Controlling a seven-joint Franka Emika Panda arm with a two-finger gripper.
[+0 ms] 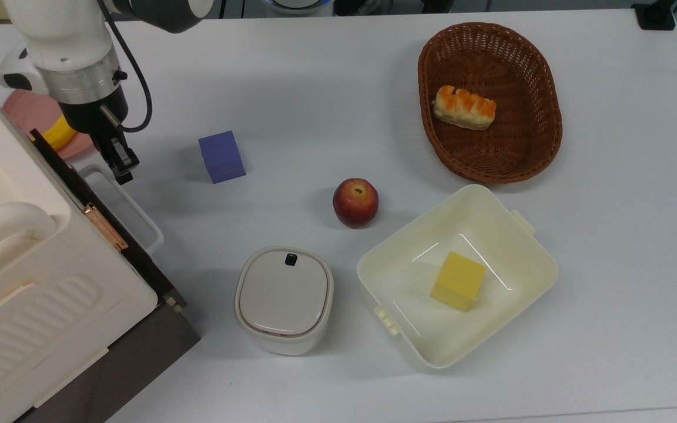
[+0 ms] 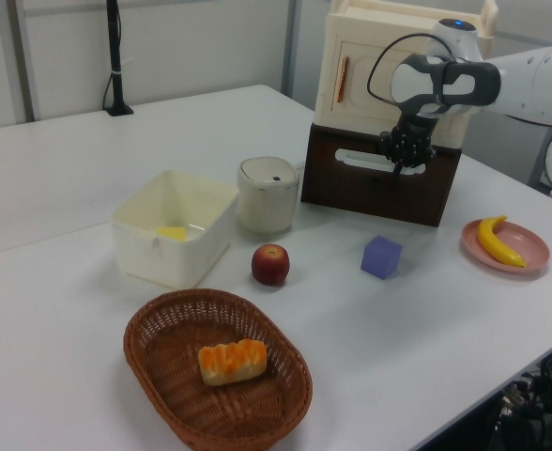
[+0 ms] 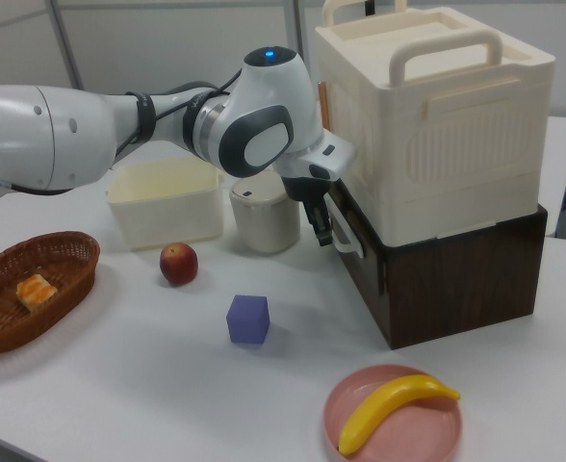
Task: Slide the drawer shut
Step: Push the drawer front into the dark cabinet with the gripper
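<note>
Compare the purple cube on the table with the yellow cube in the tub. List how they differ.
Colour: the purple cube is violet-blue, while the yellow cube is pale yellow.
Place: the purple cube stands on the bare table, while the yellow cube sits inside the open cream tub.
Neighbours: the purple cube is nearer the gripper and the drawer, the yellow cube far from both.
Both are plain, similar-sized blocks.
</note>
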